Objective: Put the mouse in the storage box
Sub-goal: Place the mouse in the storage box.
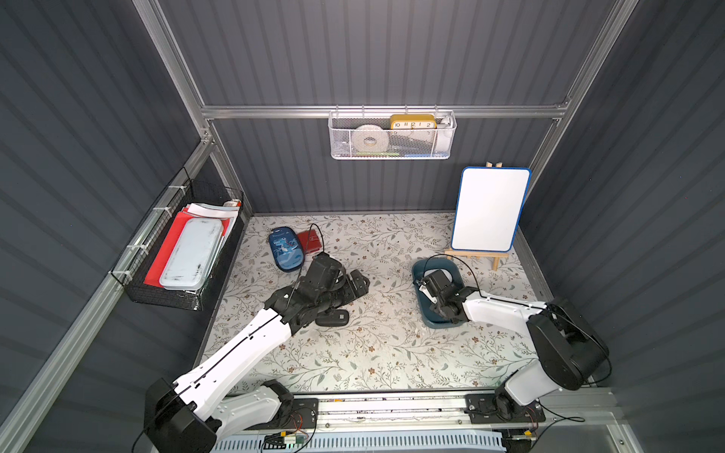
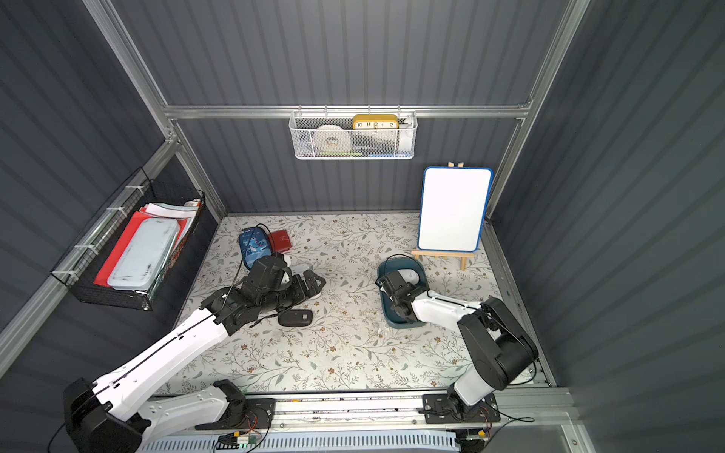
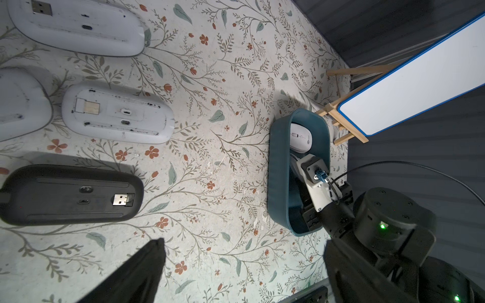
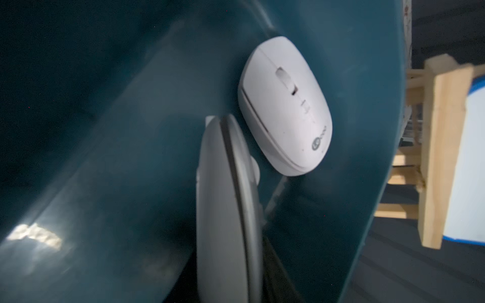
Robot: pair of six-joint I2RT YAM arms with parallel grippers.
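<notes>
The right gripper (image 1: 423, 286), pinching a slim white mouse (image 4: 225, 210) on edge, long axis toward 11 o'clock in a top view, hangs inside the storage box (image 3: 278, 178); another white mouse (image 1: 445, 274) rests at its 2 o'clock. The left gripper (image 1: 359, 286), spread wide, hovers well apart.

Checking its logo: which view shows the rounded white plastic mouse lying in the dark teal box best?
Right wrist: the white mouse is close, logo visible. Left wrist shows it small; both top views, partly hidden.
</notes>
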